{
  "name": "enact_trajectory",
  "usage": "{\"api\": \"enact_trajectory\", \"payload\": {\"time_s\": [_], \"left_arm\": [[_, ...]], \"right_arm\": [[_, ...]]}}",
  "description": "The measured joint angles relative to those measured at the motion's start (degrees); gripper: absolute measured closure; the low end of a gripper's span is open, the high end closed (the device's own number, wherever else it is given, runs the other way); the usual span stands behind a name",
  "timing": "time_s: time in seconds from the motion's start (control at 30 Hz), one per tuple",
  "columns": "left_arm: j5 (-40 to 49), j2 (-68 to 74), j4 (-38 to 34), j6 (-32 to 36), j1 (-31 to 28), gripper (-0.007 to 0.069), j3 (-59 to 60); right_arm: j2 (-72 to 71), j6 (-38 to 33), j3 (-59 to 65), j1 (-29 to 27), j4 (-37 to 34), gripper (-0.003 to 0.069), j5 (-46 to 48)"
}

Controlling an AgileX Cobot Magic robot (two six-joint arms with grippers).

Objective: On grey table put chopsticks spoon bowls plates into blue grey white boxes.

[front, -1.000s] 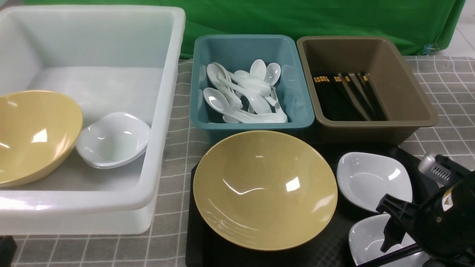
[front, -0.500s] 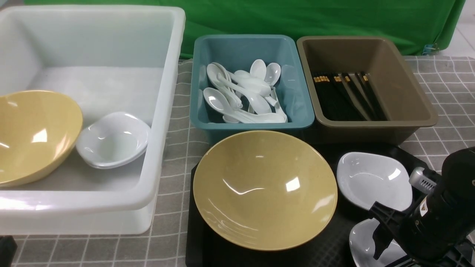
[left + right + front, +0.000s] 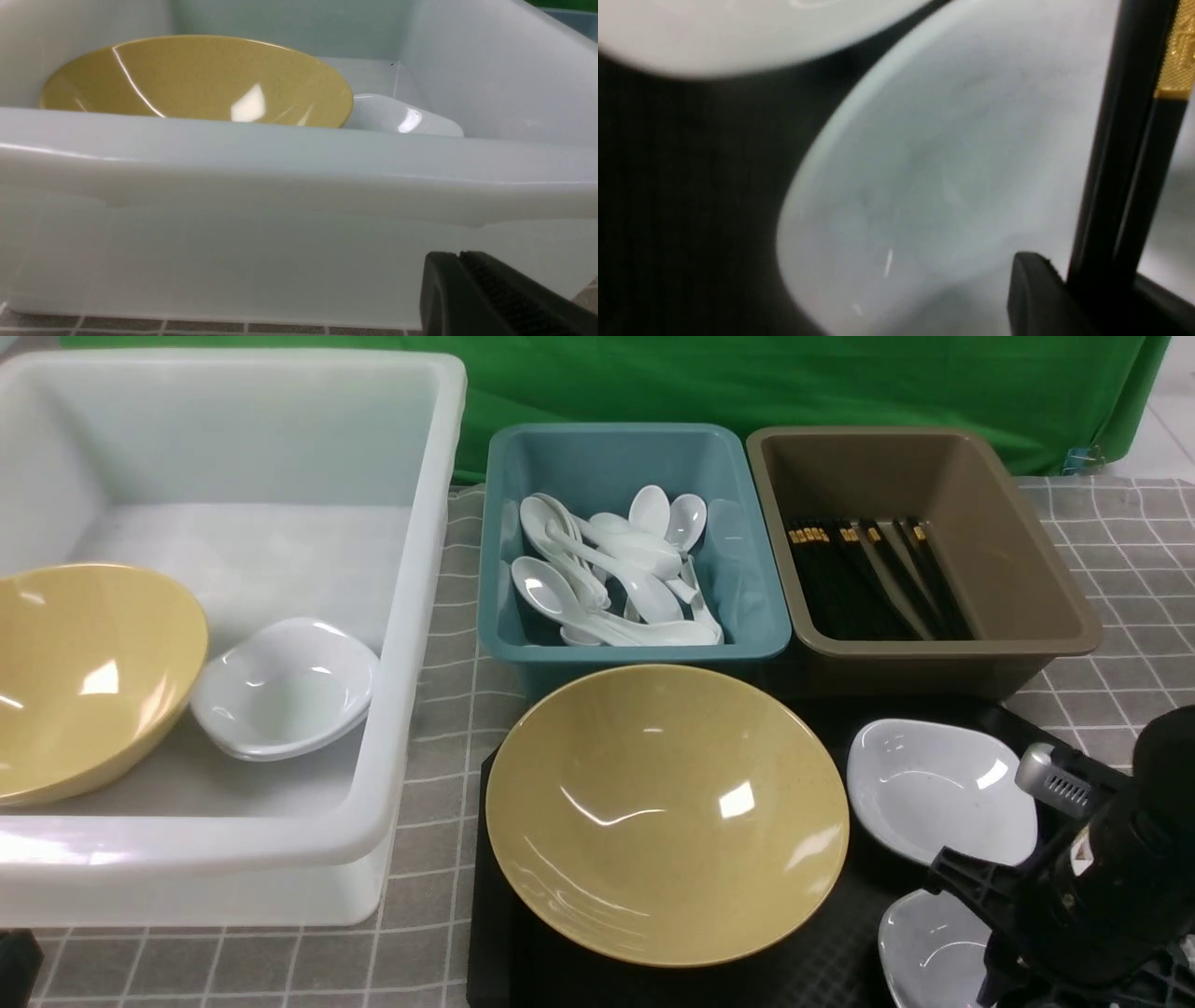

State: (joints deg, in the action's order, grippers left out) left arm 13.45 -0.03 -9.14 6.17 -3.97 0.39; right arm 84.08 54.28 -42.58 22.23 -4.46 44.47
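My right gripper (image 3: pixel 990 957) is low over the near small white dish (image 3: pixel 920 943) on the black tray (image 3: pixel 499 971). In the right wrist view its jaws (image 3: pixel 1092 280) are shut on a pair of black chopsticks with gold bands (image 3: pixel 1125 163) lying across that dish (image 3: pixel 924 186). A second white dish (image 3: pixel 934 789) and a large yellow bowl (image 3: pixel 667 812) also sit on the tray. My left gripper (image 3: pixel 458 255) is shut and empty, low in front of the white box's outer wall (image 3: pixel 280 261).
The white box (image 3: pixel 411 616) holds a yellow bowl (image 3: pixel 84 672) and stacked white dishes (image 3: pixel 285 686). The blue box (image 3: pixel 635 653) holds several white spoons (image 3: pixel 616 569). The grey-brown box (image 3: pixel 943 649) holds several black chopsticks (image 3: pixel 868 579). A green cloth hangs behind.
My right arm has swung left and dropped onto the near white dish, covering more of it. The chopstick seen below the gripper earlier is now hidden. Nothing else moved.
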Motion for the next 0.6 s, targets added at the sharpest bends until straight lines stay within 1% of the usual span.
{"api": "enact_trajectory", "payload": {"time_s": [0.13, 0.17, 0.23, 0.37, 0.43, 0.47, 0.5, 0.53, 0.57, 0.6], "left_arm": [[0.0, 0.0, 0.0, 0.0, 0.0, 0.0606, 0.0], [0.0, 0.0, 0.0, 0.0, 0.0, 0.0606, 0.0], [0.0, 0.0, 0.0, 0.0, 0.0, 0.0606, 0.0], [0.0, 0.0, 0.0, 0.1, 0.0, 0.0606, 0.0], [0.0, 0.0, 0.0, 0.1, 0.0, 0.0606, 0.0], [0.0, 0.0, 0.0, 0.1, 0.0, 0.0606, 0.0], [0.0, 0.0, 0.0, 0.1, 0.0, 0.0606, 0.0], [0.0, 0.0, 0.0, 0.1, 0.0, 0.0606, 0.0], [0.0, 0.0, 0.0, 0.1, 0.0, 0.0606, 0.0], [0.0, 0.0, 0.0, 0.1, 0.0, 0.0606, 0.0]], "right_arm": [[-6.9, -6.3, 0.0, 0.0, -0.4, 0.0570, 5.5], [-7.6, -6.6, 0.0, 0.0, -0.4, 0.0570, 5.8], [-12.5, -10.6, -1.9, 0.0, -0.8, 0.0570, 10.4], [-17.7, -17.3, -11.7, -0.6, -0.8, 0.0570, 15.3], [-17.6, -20.9, -17.1, -2.1, -0.8, 0.0570, 15.5], [-17.3, -21.3, -18.5, -2.5, -0.8, 0.0570, 15.5], [-15.6, -25.5, -24.1, -4.3, -0.7, 0.0570, 15.0], [-14.3, -27.5, -27.5, -5.1, -0.7, 0.0570, 14.5], [-13.5, -28.0, -28.2, -5.5, -0.7, 0.0570, 14.4], [-11.8, -30.4, -30.8, -6.3, -0.6, 0.0570, 13.4]]}}
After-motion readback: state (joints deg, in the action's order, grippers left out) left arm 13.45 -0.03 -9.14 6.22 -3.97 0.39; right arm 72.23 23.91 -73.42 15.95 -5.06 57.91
